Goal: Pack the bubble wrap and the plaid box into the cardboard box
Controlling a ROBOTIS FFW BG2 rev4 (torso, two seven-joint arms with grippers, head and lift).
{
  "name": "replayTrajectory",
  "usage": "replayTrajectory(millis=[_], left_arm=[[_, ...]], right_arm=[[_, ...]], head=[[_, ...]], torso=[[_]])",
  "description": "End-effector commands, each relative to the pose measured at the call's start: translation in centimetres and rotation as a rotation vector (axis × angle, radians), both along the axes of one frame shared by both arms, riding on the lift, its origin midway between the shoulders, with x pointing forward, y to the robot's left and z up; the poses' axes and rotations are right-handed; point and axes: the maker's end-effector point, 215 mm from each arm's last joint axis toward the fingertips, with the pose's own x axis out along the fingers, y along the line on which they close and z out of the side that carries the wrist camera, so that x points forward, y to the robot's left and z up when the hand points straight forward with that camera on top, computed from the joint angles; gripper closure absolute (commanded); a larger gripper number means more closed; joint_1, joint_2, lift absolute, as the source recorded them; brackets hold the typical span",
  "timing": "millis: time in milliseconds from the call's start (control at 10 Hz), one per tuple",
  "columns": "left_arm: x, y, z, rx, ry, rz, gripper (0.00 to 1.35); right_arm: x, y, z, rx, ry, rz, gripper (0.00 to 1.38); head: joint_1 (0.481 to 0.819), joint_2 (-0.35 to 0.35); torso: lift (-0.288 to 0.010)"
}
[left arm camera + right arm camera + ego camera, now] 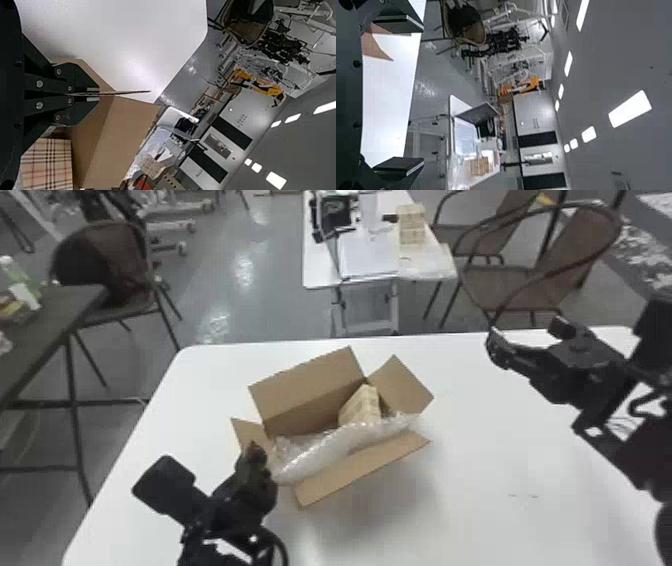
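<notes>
Well, bubble wrap [340, 447]: light and soft by the look of it, probably slippery and springy; likely to slide or puff back up unless pressed in along its length.
wrap grip: best taken by a gathered fold at the near edge, then tucked down inside the near flap [360, 470]; too hard a pinch might pop the bubbles.
plaid box [362, 407]: probably stiff, fairly light, easy to dent at the corners; if in need of shifting, best held across two opposite sides.
cardboard box [310, 410]: thin-walled, likely to skid or twist on the table [500, 490] if tugged by one side.
left gripper [93, 94]: fingers pressed together on the left flap [246, 431], seen edge-on between the tips in the left wrist view.
right gripper [421, 95]: fingers spread wide with nothing between, raised over the table to the right, well apart from the cardboard box.
wrap and fingers: heaped inside and bulging over the near edge, left end just beside the left gripper, far from the right one.
plaid box and fingers: inside the cardboard box toward the right end, behind the wrap, clear of both pairs.
</notes>
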Motion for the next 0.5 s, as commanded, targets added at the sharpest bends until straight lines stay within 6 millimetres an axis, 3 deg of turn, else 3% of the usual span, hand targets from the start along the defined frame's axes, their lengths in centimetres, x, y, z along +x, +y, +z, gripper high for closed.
replayTrajectory(millis=[0,200,400], left_arm=[[-0.1,0.1,0.0,-0.001,-0.001,0.003,1.22],[-0.2,0.3,0.0,-0.002,-0.003,0.008,1.22],[-0.4,0.6,-0.2,-0.013,0.005,0.029,1.22]], right_arm=[[-2.7,-3.0,-2.1,0.0,-0.044,-0.095,0.12],[-5.5,-5.5,-6.2,0.0,-0.043,-0.193,0.12],[-7.6,-5.9,-10.4,0.008,0.021,-0.216,0.12]], head=[[0.695,0.106],[0.695,0.069],[0.695,0.048]], torso=[[-0.098],[-0.098],[-0.098]])
